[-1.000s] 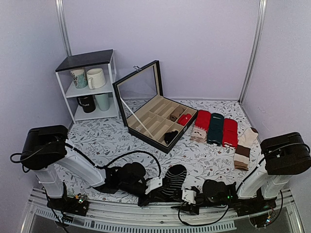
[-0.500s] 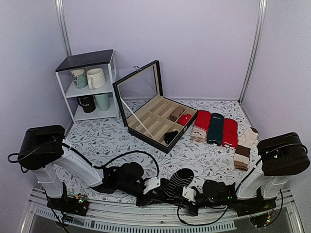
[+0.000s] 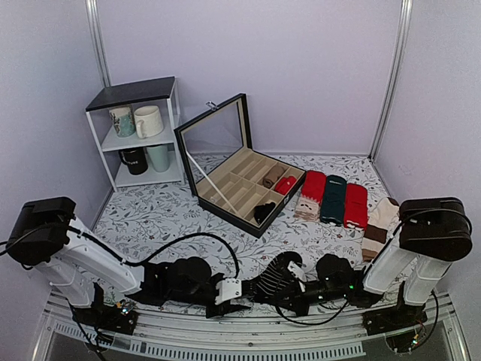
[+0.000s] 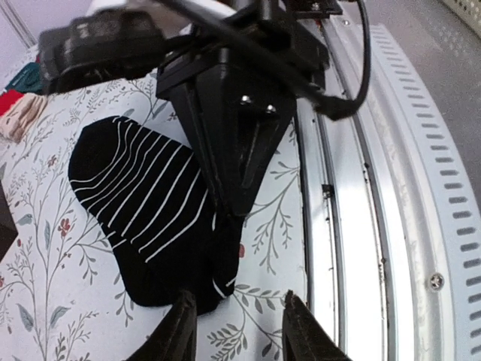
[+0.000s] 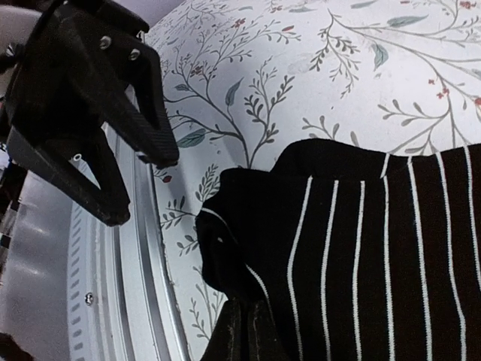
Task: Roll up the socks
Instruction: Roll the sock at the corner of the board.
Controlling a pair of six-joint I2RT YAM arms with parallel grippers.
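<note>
A black sock with thin white stripes [image 3: 275, 272] lies on the floral cloth near the table's front edge. My right gripper [image 5: 252, 331] is shut on the sock's [image 5: 361, 241] folded near edge, with the dark fabric bunched just ahead of its fingertips. In the left wrist view this gripper [image 4: 229, 214] points down onto the sock [image 4: 139, 210]. My left gripper [image 4: 239, 331] is open just in front of the sock, only cloth between its fingers. From above, the left gripper [image 3: 242, 299] and right gripper [image 3: 264, 292] face each other closely.
A metal rail [image 4: 376, 226] runs along the front edge beside both grippers. An open compartment box [image 3: 248, 188] holding rolled socks stands mid-table. Flat red and green socks [image 3: 333, 197] and a beige-brown pair [image 3: 379, 226] lie at the right. A shelf with mugs [image 3: 139, 135] stands back left.
My left gripper let go of the sock, opened and rose a little. My right gripper closed on the sock's edge, and the sock's far end swung right.
</note>
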